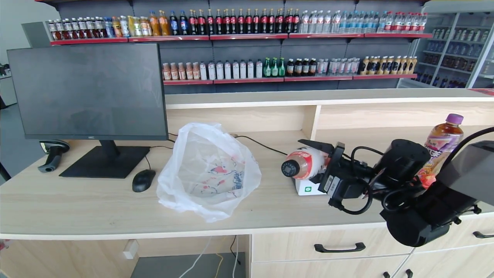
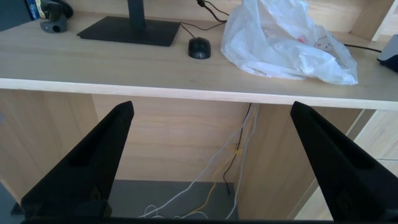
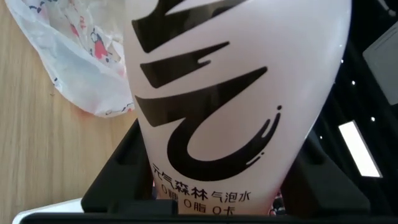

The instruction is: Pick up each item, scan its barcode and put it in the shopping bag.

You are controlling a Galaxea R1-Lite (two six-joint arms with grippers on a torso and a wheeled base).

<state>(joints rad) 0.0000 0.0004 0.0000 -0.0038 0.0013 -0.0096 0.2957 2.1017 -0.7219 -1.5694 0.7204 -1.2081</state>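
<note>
Hanging low before the counter edge, the left gripper is showing its two fingers wide apart, with nothing between them. The shopping bag is sitting on the counter, just right of the mouse. Further right, the right arm is lying about level above the counter. The right gripper is clamping a pale bottle sideways, cap toward the bag, just above a small white box. A purple-capped bottle is standing behind the arm.

Head camera overlooks the surface; left wrist faces its front edge from farther off, right wrist close above; all share the shopping bag.
</note>
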